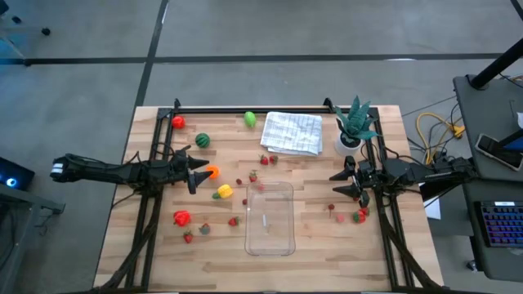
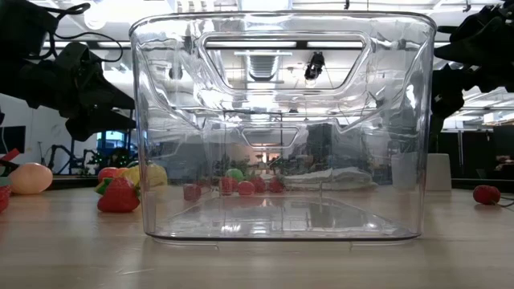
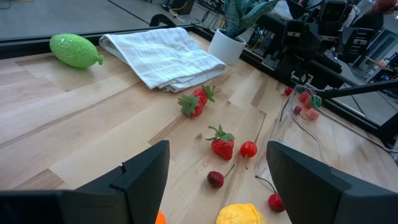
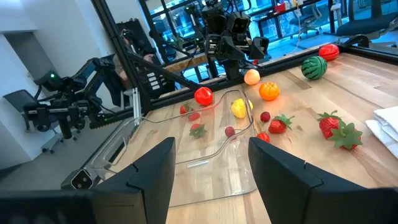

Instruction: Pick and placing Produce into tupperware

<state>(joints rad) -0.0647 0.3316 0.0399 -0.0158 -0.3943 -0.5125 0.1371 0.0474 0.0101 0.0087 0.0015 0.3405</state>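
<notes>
Left gripper (image 1: 198,173) is hovering with its fingers spread and nothing between them, just beside the orange fruit (image 1: 212,171), which is lying at about 3 o'clock from the tips. I am judging the step in hand to be the pick of that fruit: I am wanting to line the jaws squarely either side of it, come down low enough to catch its middle, and close gently so it is not squirting out sideways. The yellow fruit (image 1: 224,191) is sitting close at 5 o'clock, so I am minding not to nudge it. The tub (image 1: 270,216) is standing empty at 4 o'clock from this gripper, well apart, near the table's front. Right gripper (image 1: 350,181) is waiting at the tub's 2 o'clock, fingers parted and empty too, with small strawberries (image 1: 359,216) near it at 5 o'clock.
</notes>
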